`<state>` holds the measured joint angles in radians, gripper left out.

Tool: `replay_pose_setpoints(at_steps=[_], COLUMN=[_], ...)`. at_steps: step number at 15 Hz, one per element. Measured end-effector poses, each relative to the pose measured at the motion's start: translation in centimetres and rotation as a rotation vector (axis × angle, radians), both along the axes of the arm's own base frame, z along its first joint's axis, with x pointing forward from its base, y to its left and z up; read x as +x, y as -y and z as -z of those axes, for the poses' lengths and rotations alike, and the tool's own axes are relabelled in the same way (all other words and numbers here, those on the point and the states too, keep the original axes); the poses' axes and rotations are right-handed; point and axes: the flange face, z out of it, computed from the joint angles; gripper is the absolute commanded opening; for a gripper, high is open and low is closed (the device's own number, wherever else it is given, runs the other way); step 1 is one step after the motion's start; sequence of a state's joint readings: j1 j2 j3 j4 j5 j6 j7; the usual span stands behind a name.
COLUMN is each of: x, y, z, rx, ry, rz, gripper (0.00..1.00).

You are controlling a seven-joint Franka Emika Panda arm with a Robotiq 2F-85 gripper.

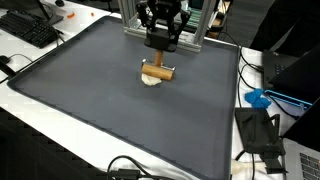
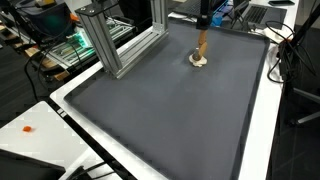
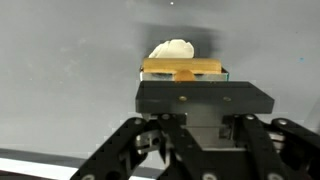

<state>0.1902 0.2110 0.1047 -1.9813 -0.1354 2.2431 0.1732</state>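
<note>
1. Wooden roller [image 1: 157, 71], short and round, its upright handle clamped by the jaws, about half open and stopped on it.
2. Held level, long axis crosswise to the jaws and running side to side in the wrist view.
3. Straight beneath it, a pale lump [image 1: 152, 81], dough-like and flattish, on the dark grey mat [image 1: 90, 110]. Touching the roller's underside or just off it: cannot tell which.
4. Seen from the wrist, shows past the roller's far side, a little off centre toward one end.
5. Nothing between roller and lump.
6. Round about: a metal frame [image 2: 118, 50] near the arm but apart from the roller; a keyboard [image 1: 28, 28] well apart on the white table [image 1: 25, 110]; a blue thing [image 1: 258, 98] off the mat's other edge, among dark cables.
</note>
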Motion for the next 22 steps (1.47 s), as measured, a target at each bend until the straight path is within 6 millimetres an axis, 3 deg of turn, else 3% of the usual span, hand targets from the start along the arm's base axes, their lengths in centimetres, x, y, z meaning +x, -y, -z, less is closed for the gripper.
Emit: replay_pose_setpoints(at_steps=[10, 22], x=[0.5, -0.7], y=[1.0, 0.8], z=[-0.5, 1.4], rx=[-0.038, -0.082], ry=[-0.017, -0.05], rz=[-0.369, -0.543], gripper=[0.22, 0.22])
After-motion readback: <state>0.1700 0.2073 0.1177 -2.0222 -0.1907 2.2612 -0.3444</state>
